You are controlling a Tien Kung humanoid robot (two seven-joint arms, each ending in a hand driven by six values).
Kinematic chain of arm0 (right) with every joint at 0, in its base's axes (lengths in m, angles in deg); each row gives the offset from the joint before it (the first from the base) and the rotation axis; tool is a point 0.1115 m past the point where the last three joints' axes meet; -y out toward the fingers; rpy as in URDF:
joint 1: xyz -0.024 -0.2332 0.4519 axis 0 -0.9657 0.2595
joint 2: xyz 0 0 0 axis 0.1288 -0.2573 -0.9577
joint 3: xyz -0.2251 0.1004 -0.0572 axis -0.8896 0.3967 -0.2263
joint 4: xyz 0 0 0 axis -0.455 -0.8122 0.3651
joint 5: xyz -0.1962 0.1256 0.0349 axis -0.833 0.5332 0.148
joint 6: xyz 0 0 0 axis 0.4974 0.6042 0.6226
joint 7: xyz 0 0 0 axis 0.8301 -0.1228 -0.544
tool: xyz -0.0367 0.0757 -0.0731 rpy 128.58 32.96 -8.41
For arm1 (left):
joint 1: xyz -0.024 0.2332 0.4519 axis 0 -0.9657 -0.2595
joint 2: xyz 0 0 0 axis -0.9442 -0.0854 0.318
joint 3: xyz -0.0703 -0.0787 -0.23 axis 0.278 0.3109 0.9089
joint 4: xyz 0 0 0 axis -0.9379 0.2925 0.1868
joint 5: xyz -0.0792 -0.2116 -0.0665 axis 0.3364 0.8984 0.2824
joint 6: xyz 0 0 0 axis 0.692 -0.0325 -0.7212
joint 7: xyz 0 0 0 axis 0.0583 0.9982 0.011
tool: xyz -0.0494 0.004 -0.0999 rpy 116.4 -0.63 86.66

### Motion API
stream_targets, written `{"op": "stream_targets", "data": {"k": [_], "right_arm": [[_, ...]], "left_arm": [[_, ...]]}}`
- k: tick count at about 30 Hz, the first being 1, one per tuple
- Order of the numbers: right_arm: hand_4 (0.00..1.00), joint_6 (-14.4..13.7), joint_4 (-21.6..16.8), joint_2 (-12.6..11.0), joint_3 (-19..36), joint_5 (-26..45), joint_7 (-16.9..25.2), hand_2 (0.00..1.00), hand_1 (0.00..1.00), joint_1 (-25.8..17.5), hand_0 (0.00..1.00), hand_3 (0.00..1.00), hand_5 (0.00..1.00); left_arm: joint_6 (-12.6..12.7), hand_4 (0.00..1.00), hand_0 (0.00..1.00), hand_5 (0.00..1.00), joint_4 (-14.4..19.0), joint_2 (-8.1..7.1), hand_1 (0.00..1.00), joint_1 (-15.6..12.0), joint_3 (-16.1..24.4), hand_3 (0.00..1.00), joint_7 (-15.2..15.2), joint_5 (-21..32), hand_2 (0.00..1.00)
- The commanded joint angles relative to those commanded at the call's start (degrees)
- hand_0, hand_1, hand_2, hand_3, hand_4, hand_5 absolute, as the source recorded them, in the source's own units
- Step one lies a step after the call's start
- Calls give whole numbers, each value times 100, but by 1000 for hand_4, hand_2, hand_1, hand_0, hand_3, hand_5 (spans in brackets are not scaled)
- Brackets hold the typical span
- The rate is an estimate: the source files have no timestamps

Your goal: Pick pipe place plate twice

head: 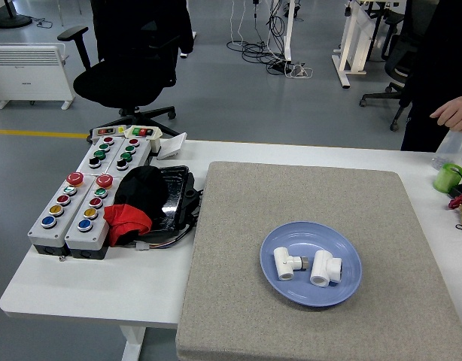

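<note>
Plate, blue, sits on a grey mat that covers the right part of the white table. Two white pipe fittings lie on the plate, side by side and just apart: the left fitting left of the plate's middle, the right fitting beside it toward the right rim. Neither robot hand shows in the head view, so whether their fingers are wide or closed cannot be told. Left of the mat stand several grey button boxes with red, green, yellow, blue and black buttons, set edge to edge. Between boxes and mat lies a black tray carrying a black cap and a red cloth, with wires trailing at its near edge. At the far right edge a person's hand rests over the top of a clear bottle; a green cup stands just beside the bottle on the table. Black office chair stands on the floor beyond the table.
</note>
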State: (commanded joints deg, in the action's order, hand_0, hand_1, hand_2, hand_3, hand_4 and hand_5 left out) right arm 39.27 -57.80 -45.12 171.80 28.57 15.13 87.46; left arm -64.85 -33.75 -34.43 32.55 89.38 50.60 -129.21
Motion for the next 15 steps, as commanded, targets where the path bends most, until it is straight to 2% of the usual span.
{"op": "stream_targets", "data": {"k": [15], "right_arm": [[439,-56,-13,-3,91,-48,-78,850,770,8,819,807,446]], "left_arm": [[-7,397,655,998,11,-15,630,19,-49,564,18,60,636]]}}
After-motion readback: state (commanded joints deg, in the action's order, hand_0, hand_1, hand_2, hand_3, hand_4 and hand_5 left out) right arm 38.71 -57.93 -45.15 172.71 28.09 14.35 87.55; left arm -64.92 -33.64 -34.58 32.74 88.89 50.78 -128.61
